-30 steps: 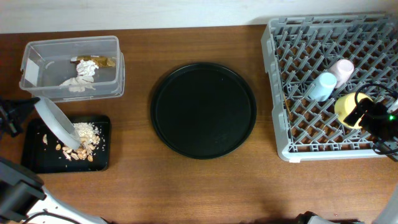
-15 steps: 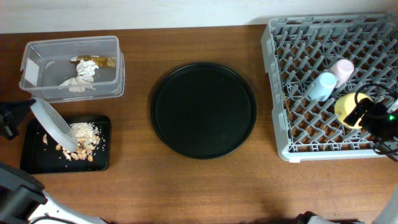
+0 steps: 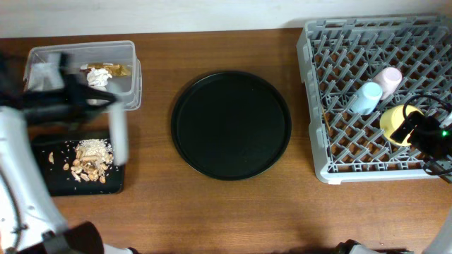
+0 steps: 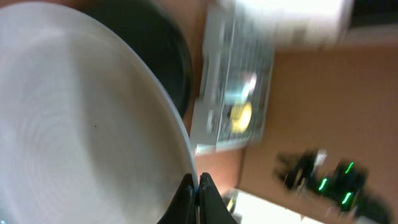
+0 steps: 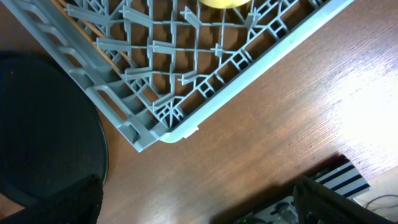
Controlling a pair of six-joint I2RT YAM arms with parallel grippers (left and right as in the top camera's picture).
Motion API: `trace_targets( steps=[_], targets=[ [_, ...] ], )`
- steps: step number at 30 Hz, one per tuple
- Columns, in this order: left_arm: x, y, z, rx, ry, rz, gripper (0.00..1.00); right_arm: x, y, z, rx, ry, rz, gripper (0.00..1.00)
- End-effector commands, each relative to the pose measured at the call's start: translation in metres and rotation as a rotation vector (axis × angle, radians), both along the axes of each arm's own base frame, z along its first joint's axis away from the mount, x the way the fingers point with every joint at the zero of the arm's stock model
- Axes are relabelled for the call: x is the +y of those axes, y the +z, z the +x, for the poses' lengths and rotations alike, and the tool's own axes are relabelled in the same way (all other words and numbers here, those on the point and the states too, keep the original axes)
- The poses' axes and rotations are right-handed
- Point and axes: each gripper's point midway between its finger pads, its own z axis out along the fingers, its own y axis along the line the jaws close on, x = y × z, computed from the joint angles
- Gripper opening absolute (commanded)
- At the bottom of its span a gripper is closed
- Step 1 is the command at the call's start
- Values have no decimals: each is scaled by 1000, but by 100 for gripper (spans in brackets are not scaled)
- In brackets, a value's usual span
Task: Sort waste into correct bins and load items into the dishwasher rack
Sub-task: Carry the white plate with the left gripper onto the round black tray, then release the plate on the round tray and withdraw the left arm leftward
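Wooden table (image 3: 212, 212); blur smears left end effector (image 4: 198, 190) pinching plate (image 4: 81, 124).

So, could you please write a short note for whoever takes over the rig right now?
Left end effector: shut on the plate, at its rim, near the black tray.
Right end effector: by the yellow bowl, open.
Done: paper and wrapper in clear box; scraps in the tray; blue cup, pink cup, bowl in rack.
Left: load the plate into the rack.

left arm (image 3: 18, 162) blurred, extended | jaws pinch plate (image 4: 81, 112) rim | right arm (image 3: 424, 134) low, jaws open
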Motion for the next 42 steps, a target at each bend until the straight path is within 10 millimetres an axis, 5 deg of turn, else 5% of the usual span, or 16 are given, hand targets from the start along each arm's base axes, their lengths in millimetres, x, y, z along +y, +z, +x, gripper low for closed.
trace_targets(
  steps=[1, 5, 14, 24, 30, 36, 39, 42],
  targets=[
    [-67, -13, -15, 33, -192, 157, 1, -3, -1, -1, 8, -15, -4, 98],
    [-131, -36, -12, 44, -267, 369, 1, -2, -1, -1, 8, -15, -3, 98],
    [-196, -69, 35, -173, -79, 851, 1, -2, -1, -1, 8, -15, -3, 98],
    [-272, -182, 59, -54, -251, 827, 1, -2, -1, -1, 8, -15, -4, 98],
    [-292, -212, 76, -79, -252, 818, 2, -2, -1, -1, 8, -15, -3, 98],
    [-299, -216, 78, -91, -256, 813, 52, -2, -1, -1, 8, -15, -3, 98],
    [-297, -212, 78, -100, -268, 818, 55, -2, -1, -1, 8, -15, -3, 98],
    [-286, -187, 78, -106, -247, 813, 55, -2, -1, -1, 8, -15, -3, 98]
  ],
)
